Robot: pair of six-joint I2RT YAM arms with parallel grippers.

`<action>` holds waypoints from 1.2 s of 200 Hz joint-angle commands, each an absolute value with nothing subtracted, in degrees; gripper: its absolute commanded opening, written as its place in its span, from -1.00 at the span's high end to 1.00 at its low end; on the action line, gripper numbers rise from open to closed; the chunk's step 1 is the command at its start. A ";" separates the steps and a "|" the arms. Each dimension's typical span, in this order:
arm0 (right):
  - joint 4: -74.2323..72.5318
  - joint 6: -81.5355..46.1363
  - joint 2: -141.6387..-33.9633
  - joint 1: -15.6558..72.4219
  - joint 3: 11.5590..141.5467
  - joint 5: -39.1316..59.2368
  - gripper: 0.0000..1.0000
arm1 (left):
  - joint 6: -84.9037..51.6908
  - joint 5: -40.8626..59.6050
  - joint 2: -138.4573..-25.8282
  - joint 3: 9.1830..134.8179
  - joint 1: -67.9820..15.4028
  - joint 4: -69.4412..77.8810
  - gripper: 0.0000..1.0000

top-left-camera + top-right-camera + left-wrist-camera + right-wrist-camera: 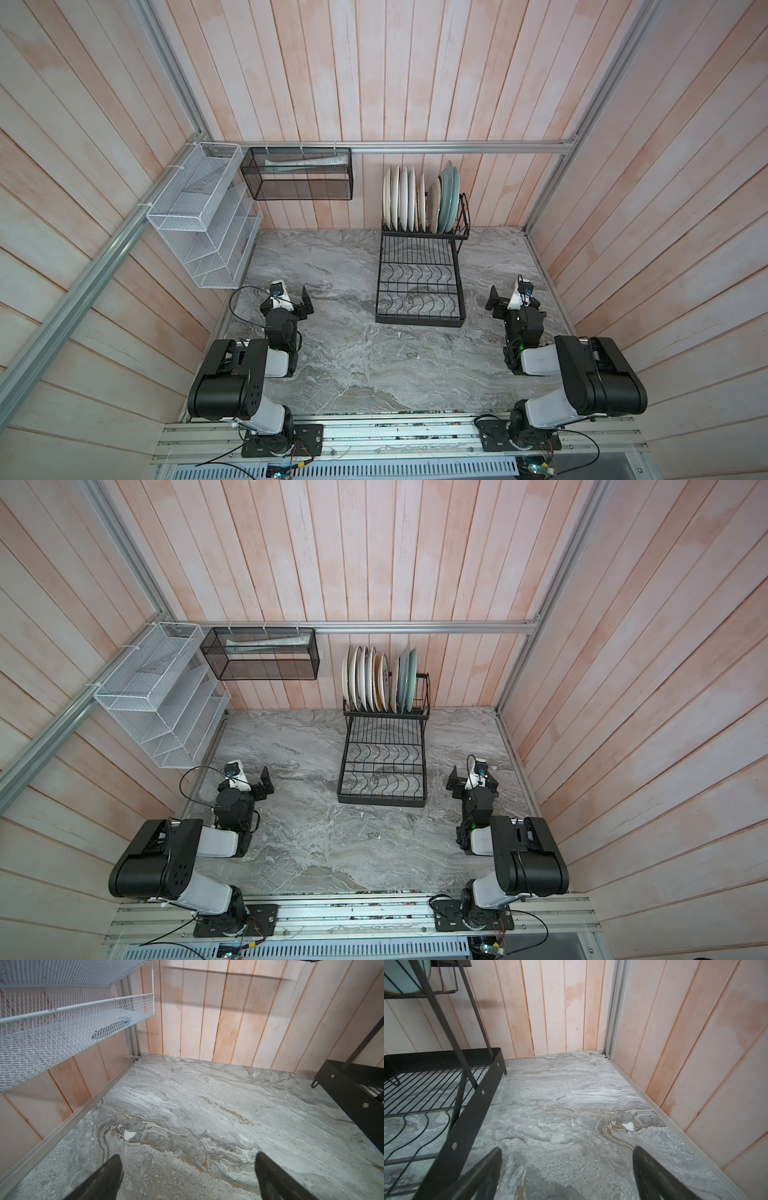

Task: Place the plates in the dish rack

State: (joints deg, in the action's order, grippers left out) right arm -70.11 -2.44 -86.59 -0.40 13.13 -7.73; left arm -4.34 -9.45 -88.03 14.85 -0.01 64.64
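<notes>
- The plates (420, 199) are stood on edge, side by side, in the raised tier of the dish rack (419, 286). The rack is set against the back edge of the worktop (353, 365), right of its middle.
- White and cream plates are packed at the left end of the row and pale green-blue ones at the right end. A dark lettered rim is seen on one plate in a top view (386, 678).
- The rack's flat lower tier is laid out toward the front edge, and the grey marble is seen through its wavy wires.
- The left gripper (304, 304) is held released near the left edge of the worktop, with its jaws spread wide. In the left wrist view (188, 1156) only bare marble is seen between them.
- The right gripper (496, 301) is likewise held released, near the right edge and close to the rack's lower tier without touching it. In the right wrist view (566, 1149) nothing is gripped.
- A white mesh organizer (199, 216) is fixed to the left wall, and a black mesh basket (297, 174) is hung on the back wall, both above the back left corner.
</notes>
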 commanded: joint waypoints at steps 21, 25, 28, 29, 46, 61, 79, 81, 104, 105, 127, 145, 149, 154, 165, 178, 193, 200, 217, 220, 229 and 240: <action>-69.31 -1.26 -86.84 -0.34 13.71 -7.55 -0.96 | -4.76 -9.72 -87.92 15.91 -0.09 64.16 -1.00; -69.32 -1.25 -86.81 -0.35 13.64 -7.56 -0.95 | -4.81 -9.68 -87.96 15.91 -0.10 64.18 -1.00; -69.34 -1.23 -86.77 -0.35 13.69 -7.55 -0.95 | -4.75 -9.74 -87.95 15.91 -0.13 64.23 -1.00; -69.34 -1.23 -86.80 -0.35 13.70 -7.51 -0.95 | -4.75 -9.70 -87.97 15.91 -0.15 64.24 -1.00; -69.32 -1.24 -86.85 -0.35 13.64 -7.56 -0.96 | -3.19 -10.09 -88.01 15.95 -0.37 64.22 -1.00; -69.27 -1.31 -86.84 -0.35 13.69 -7.56 -0.96 | -3.09 -10.31 -88.00 16.00 -0.48 64.17 -1.00; -69.27 -1.28 -86.81 -0.35 13.65 -7.56 -0.96 | -3.07 -10.28 -88.04 16.04 -0.53 64.08 -1.00; -69.33 -1.24 -86.83 -0.35 13.67 -7.51 -0.96 | -3.07 -10.28 -88.04 16.01 -0.53 64.07 -1.00; -69.29 -1.30 -86.82 -0.35 13.65 -7.53 -0.95 | -3.03 -10.28 -87.98 16.00 -0.53 64.07 -1.00; -69.27 -1.27 -86.83 -0.35 13.64 -7.54 -0.96 | -3.01 -10.28 -88.02 16.04 -0.53 64.07 -1.00; -69.31 -1.30 -86.83 -0.35 13.65 -7.56 -0.95 | -3.05 -10.31 -88.00 16.02 -0.53 64.08 -1.00; -69.28 -1.28 -86.83 -0.34 13.63 -7.56 -0.95 | -3.08 -10.29 -88.05 16.00 -0.52 64.07 -1.00; -69.27 -1.26 -86.81 -0.32 13.67 -7.54 -0.96 | -3.08 -10.32 -88.07 16.01 -0.53 64.09 -1.00; -69.26 -1.25 -86.85 -0.35 13.71 -7.49 -0.95 | -3.08 -10.28 -88.03 16.04 -0.51 64.09 -1.00; -69.26 -1.31 -86.82 -0.34 13.64 -7.53 -0.96 | -3.08 -10.31 -88.06 16.06 -0.53 64.07 -1.00; -69.28 -1.26 -86.84 -0.35 13.64 -7.56 -0.96 | -3.08 -10.36 -88.11 16.12 -0.53 64.02 -1.00; -69.30 -1.25 -86.79 -0.39 13.68 -7.56 -0.95 | -3.08 -10.28 -87.99 16.07 -0.51 64.03 -1.00; -69.34 -1.24 -86.83 -0.34 13.64 -7.51 -0.95 | -3.08 -10.28 -88.00 16.08 -0.52 63.98 -1.00; -69.28 -1.31 -86.82 -0.34 13.71 -7.51 -0.95 | -3.08 -10.28 -88.03 16.09 -0.53 63.98 -1.00; -69.30 -1.32 -86.79 -0.27 13.71 -7.54 -0.95 | -3.08 -10.28 -88.09 16.08 -0.53 63.98 -1.00; -69.33 -1.31 -86.83 -0.35 13.67 -7.51 -0.96 | -3.08 -10.28 -88.04 16.08 -0.51 63.98 -1.00; -69.30 -1.30 -86.81 -0.35 13.67 -7.56 -0.96 | -3.08 -10.29 -88.12 16.09 -0.51 63.98 -1.00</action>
State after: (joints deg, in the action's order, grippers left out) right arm -69.49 -1.65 -86.59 -0.40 13.13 -7.75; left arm -4.05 -9.65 -88.05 14.92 -0.34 64.23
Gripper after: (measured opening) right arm 0.978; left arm 0.999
